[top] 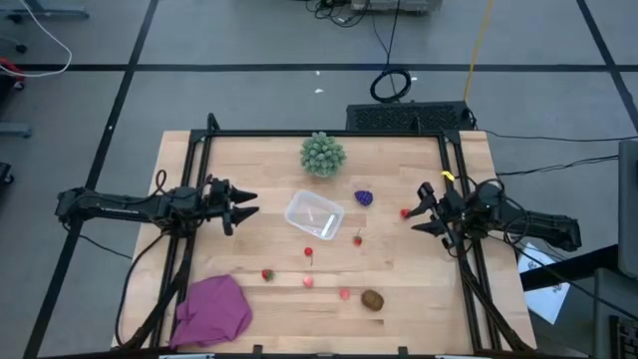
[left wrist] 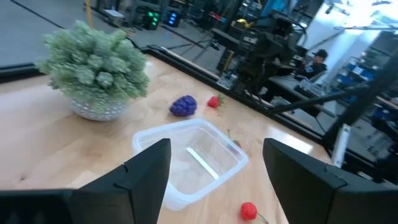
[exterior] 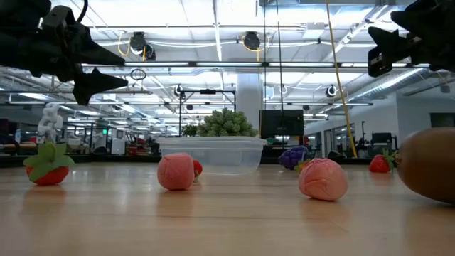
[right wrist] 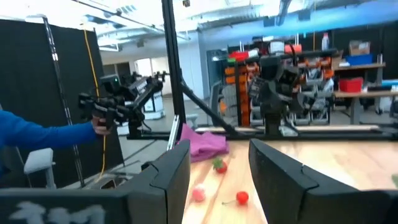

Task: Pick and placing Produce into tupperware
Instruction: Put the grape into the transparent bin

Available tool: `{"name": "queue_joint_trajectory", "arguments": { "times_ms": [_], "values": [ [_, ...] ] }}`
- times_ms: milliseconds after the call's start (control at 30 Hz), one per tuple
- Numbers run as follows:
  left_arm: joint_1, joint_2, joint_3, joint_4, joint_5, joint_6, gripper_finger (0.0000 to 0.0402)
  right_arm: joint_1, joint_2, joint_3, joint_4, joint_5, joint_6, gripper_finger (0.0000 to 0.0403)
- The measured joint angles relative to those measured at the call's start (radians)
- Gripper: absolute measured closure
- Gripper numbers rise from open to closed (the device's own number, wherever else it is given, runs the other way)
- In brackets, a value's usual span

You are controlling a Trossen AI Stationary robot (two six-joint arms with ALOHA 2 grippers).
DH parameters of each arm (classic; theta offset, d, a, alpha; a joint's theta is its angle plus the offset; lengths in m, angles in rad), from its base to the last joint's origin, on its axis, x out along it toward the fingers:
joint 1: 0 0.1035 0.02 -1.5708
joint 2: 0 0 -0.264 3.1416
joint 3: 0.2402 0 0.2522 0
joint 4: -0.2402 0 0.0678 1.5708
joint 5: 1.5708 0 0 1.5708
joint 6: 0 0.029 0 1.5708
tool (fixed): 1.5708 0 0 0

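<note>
High view: the small clear rectangular plastic tupperware (top: pixel 314 215) is being shown near the centre of the wooden counter (top: pixel 249 170), apparently empty, with the toy produce scattered around it. A purple berry cluster (top: pixel 364 198) is lying at its two o'clock, a red strawberry (top: pixel 406 212) at three o'clock, small red pieces (top: pixel 308 252) at six o'clock, two pink pieces (top: pixel 344 293) and a brown oval piece (top: pixel 372 299) toward five o'clock, and a leafy red strawberry (top: pixel 267 274) at seven o'clock. The pale-green spiky ball (top: pixel 323 154) is sitting at twelve o'clock and the magenta cloth (top: pixel 212 310) at seven o'clock.

The left gripper (top: pixel 249 204) is being held spread, empty, at nine o'clock of the tupperware. The right gripper (top: pixel 418 207) is being held narrowed but not pressed together, empty, just beside the red strawberry.

Trouble is likely being invited by the pieces' smallness and roundness: a fingertip arriving off-centre could be sending one rolling. The light tupperware could be getting nudged or tipped by a low approach.
</note>
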Motion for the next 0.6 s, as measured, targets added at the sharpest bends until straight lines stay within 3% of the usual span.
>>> {"name": "queue_joint_trajectory", "arguments": {
  "times_ms": [367,600],
  "values": [
    [0.0,0.0,0.0,0.0,-0.073,-0.061,0.0144,0.0,0.0,0.0,0.022,0.01,0.025,0.0248],
    [0.0,0.0,0.0,-0.001,-0.059,-0.136,0.0144,0.0,0.0,0.0,0.121,0.129,0.025,0.0248]
  ]
}}
